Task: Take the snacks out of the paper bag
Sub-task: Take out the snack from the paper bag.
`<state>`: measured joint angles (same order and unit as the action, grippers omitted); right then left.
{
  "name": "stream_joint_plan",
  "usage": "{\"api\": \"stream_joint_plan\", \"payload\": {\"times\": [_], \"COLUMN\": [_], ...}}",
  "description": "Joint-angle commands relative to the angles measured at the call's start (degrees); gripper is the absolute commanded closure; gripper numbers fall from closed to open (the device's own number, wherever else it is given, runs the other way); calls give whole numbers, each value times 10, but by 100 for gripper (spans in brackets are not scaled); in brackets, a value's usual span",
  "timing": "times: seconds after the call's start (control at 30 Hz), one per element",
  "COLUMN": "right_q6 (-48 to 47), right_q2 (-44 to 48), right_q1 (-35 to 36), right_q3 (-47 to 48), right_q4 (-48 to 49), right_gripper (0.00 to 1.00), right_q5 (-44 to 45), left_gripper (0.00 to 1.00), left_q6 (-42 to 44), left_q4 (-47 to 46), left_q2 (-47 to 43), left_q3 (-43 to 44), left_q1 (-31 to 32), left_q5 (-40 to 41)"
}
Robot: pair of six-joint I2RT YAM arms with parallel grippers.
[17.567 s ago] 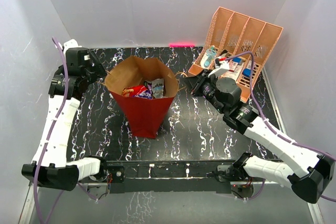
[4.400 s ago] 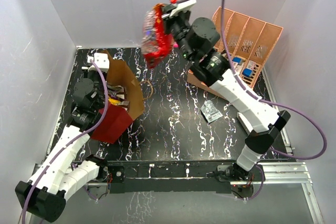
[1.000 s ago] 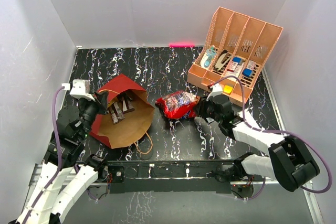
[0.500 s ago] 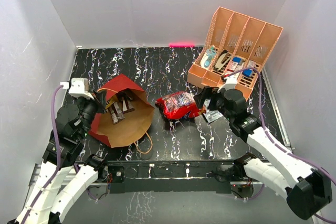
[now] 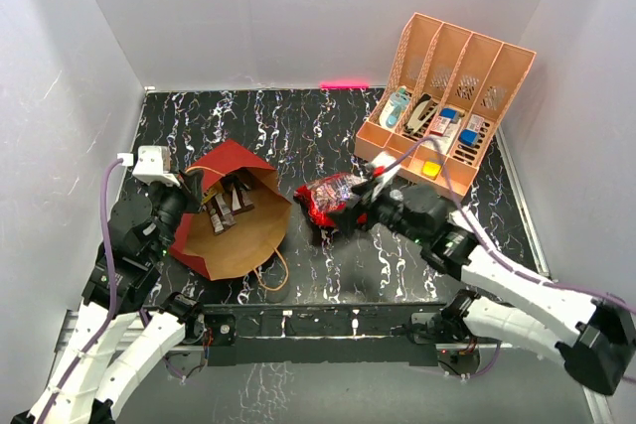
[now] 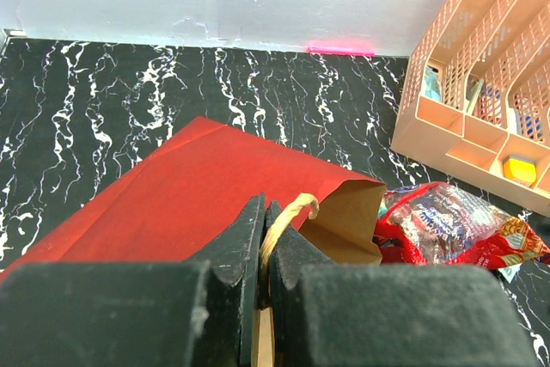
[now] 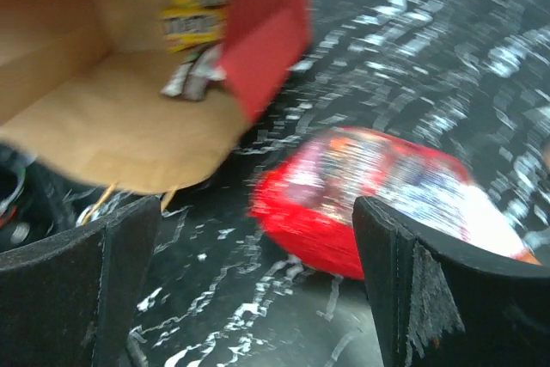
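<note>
The paper bag lies on its side, red outside and brown inside, with its mouth towards the table's middle. Several small candy bars lie inside it, also seen in the right wrist view. My left gripper is shut on the bag's tan cord handle at the rim. The large red crinkly packet lies on the table just right of the bag's mouth. My right gripper stands wide open well above the packet, pointing at the bag's mouth, with nothing between its fingers.
A peach slotted organizer with small items stands at the back right. A second cord handle trails on the table in front of the bag. Grey walls close in the black marbled table on three sides.
My right gripper has opened and let go of the red packet, then swung left across it towards the bag's mouth. The left gripper has moved sideways and the bag has tipped onto its side.
</note>
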<state>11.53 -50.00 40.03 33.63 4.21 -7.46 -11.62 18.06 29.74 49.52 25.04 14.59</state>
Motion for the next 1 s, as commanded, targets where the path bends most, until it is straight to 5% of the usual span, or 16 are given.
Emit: {"api": "stream_joint_plan", "payload": {"times": [0.0, 0.23, 0.47, 0.73, 0.97], "right_q6": [-176, -451, -633, -684, -697], "right_q2": [-61, -269, -391, -480, -592], "right_q1": [152, 320, 337, 291, 258], "right_q3": [40, 129, 178, 246, 353], "right_q4": [109, 119, 220, 216, 177], "right_gripper": [2, 2, 1, 6, 12], "right_q5": [51, 149, 189, 81, 73], "left_gripper": [100, 100, 100, 100, 100], "left_q6": [-5, -8, 2, 9, 9], "left_q4": [-9, -5, 0, -7, -16], "left_q2": [6, 2, -11, -28, -29], "left_q3": [22, 19, 24, 19, 15], "left_q1": [4, 4, 4, 4, 9], "left_q5": [12, 13, 13, 10, -7]}}
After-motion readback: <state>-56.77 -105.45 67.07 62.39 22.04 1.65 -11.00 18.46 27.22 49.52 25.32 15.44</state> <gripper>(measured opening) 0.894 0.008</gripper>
